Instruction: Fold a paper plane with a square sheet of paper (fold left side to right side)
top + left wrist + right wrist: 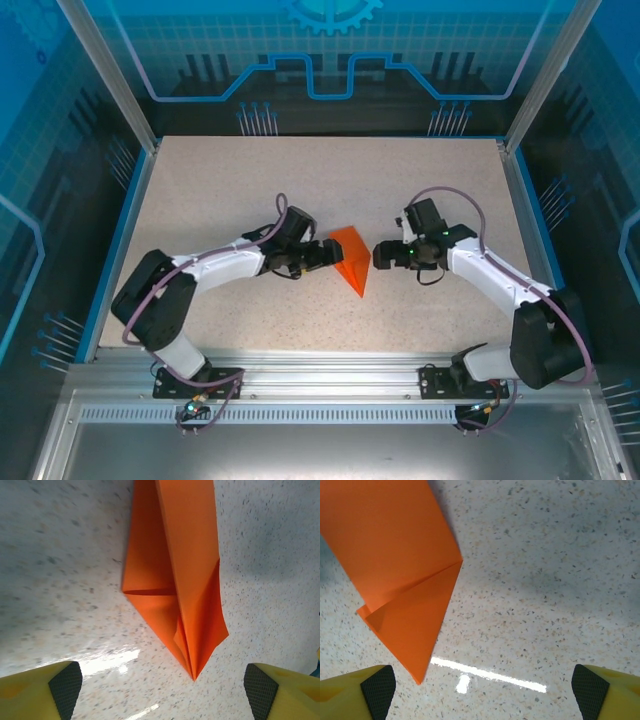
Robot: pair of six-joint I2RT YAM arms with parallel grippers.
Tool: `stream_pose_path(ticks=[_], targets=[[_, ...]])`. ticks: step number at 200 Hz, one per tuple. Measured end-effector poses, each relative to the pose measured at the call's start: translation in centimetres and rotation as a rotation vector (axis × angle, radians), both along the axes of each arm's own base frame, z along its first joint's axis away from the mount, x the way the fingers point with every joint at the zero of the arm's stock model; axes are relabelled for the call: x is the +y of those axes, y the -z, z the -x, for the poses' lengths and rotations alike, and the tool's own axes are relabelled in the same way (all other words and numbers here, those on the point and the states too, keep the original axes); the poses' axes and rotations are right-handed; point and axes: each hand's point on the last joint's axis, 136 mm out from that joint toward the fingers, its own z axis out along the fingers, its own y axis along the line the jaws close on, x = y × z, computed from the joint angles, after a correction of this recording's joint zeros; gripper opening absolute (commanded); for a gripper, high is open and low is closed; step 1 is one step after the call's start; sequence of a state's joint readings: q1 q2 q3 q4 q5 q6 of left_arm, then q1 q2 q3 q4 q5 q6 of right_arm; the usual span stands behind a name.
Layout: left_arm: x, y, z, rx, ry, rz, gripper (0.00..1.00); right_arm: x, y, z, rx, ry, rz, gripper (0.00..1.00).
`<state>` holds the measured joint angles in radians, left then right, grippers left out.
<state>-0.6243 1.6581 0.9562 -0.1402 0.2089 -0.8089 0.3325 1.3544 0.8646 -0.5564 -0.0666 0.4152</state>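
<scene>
Fingers of the left gripper [322, 254] and of the right gripper [381, 255] stood wide and held nothing in the top view. They faced each other across the sheet of paper [350, 258], which lay between them near the middle of the worktop [220, 180]. From above, the orange-red sheet read as a tapering wedge with its tip aimed toward the arm bases, and it was no square any more. No word or brand could be read there. The blue backdrop [330, 60] carried a gear motif and line patterns, but no lettering that I could make out.

In the left wrist view the two dark pads [65, 686] sat far apart at the lower corners, and the paper's point reached about level with their tips, touching neither. Layered flaps showed here — a long strip folded over the body and a short cross crease on the left side. By my judgement several folds were done and the shape was close to a dart, though I could not tell whether the last fold had been made.

In the right wrist view the pads [379, 690] were likewise wide and empty — the sheet lay toward the left one, with a diagonal flap edge showing. Its surface was plain, with no print.
</scene>
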Motion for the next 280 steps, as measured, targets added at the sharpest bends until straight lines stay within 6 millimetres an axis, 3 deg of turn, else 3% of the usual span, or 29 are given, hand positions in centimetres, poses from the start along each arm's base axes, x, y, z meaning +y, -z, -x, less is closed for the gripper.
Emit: stream_pose_path(ticks=[31,89,203,245,280], targets=[[-2.6,0.3,-0.2,0.024,0.01,0.025,0.83,-1.3,0.8,0.2,0.022,0.058,-0.053,0.93],[-5.4,1.5,-0.2,0.065,0.03,0.037,0.7,-1.3,1.6,0.6,0.038,0.067,-0.099,0.93],[-6.4,3.8,-0.8,0.076,0.061,0.019,0.25,-0.7,1.5,0.3,0.027,0.059,-0.18,0.89],[-6.8,3.1,-0.9,0.001,0.147,0.026,0.12,0.2,1.4,0.4,0.02,0.031,-0.307,0.9],[-5.8,1.0,-0.4,-0.079,0.221,0.072,0.05,1.3,-0.1,-0.3,-0.029,-0.016,-0.451,0.9]])
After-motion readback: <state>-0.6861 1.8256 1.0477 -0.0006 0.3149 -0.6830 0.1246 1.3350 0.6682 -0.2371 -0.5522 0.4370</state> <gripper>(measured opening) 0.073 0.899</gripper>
